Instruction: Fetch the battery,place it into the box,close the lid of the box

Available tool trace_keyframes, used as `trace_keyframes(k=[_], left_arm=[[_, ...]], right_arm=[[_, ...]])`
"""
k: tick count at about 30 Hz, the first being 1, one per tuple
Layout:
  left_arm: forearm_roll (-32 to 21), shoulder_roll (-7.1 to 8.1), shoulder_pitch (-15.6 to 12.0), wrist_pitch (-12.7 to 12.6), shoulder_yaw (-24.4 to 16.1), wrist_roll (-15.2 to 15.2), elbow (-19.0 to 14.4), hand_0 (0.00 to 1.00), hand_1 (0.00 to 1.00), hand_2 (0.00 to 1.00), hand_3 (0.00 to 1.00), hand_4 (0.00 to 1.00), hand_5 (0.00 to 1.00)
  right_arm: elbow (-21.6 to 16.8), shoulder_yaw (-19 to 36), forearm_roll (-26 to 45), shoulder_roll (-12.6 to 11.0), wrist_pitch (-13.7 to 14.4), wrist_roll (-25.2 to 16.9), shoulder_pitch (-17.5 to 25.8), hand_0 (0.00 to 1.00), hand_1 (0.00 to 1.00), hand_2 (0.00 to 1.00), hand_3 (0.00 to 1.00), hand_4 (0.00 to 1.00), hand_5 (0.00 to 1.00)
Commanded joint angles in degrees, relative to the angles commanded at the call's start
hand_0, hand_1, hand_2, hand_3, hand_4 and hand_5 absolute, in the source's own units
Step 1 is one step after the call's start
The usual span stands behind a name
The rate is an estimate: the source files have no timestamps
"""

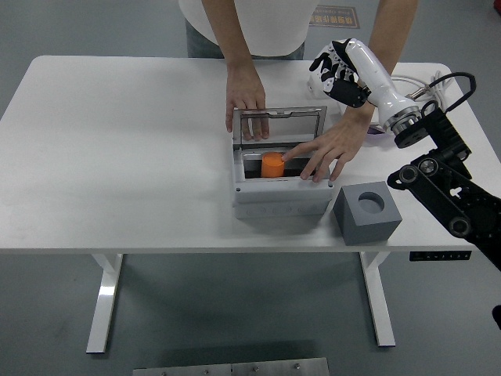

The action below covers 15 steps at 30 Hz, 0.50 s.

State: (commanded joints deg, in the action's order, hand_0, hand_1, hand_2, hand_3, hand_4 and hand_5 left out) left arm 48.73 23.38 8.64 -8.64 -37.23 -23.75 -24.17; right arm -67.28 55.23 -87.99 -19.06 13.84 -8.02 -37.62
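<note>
The orange battery [272, 165] stands upright inside the grey box [280, 197] at the table's middle. The box's lid [278, 114] is raised at the back. A person's hand [249, 100] rests on the lid's left part, and their other hand [322, 151] reaches over the box's right rim with a fingertip at the battery. My right hand [340, 69] hangs high above the table, behind and to the right of the box, fingers loosely bent and holding nothing. No left arm shows.
A grey block with a round hole [367, 211] sits right of the box near the front edge. White cables [427, 83] lie at the back right corner. The person stands at the far side.
</note>
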Motion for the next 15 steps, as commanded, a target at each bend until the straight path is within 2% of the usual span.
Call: trace_keyframes(k=[11, 12, 15], left_arm=[[1.4, -0.49, 0.9, 0.5, -0.8, -0.7, -0.1, 0.632, 0.698, 0.573, 0.541, 0.5, 0.002], [1.6, -0.54, 0.9, 0.6, -0.9, -0.7, -0.1, 0.632, 0.698, 0.573, 0.541, 0.5, 0.002], [2.1, -0.65, 1.1, 0.7, -1.2, -0.9, -0.2, 0.632, 0.698, 0.573, 0.541, 0.5, 0.002]], right_arm=[[1.1, -0.8, 1.2, 3.0, -0.8, -0.7, -0.6, 0.002, 0.115, 0.184, 0.279, 0.034, 0.002], [1.4, -0.9, 1.2, 3.3, -0.9, -0.7, -0.6, 0.043, 0.173, 0.219, 0.314, 0.116, 0.072], [2.6, -0.9, 1.4, 4.2, -1.1, -1.1, -0.6, 0.043, 0.173, 0.219, 0.314, 0.116, 0.072]])
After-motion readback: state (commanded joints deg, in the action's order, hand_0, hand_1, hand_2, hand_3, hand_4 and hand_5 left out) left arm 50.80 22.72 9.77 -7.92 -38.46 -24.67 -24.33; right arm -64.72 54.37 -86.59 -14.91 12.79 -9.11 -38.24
